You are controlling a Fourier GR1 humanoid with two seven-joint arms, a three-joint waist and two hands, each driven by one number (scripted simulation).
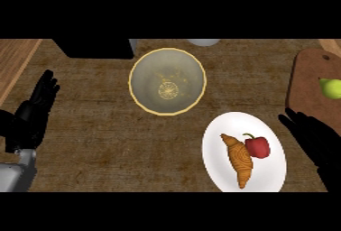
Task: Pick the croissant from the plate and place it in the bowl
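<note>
A golden-brown croissant [239, 159] lies on the white plate [223, 131] at the lower right, touching a red bell pepper [258, 146] on its right side. The yellow-rimmed glass bowl [142, 97] stands up and left of the plate, with nothing in it. My right hand [313, 140] is open just right of the plate, fingers straight and pointing up-left, apart from the croissant. At the left edge my left hand [34, 110] rests open with its fingers up.
A wooden cutting board [307, 85] at the right edge carries a green pear [331, 88]. A dark block [96, 47] and a pale round object [203, 42] stand at the back. A lighter wooden strip [16, 58] runs along the far left.
</note>
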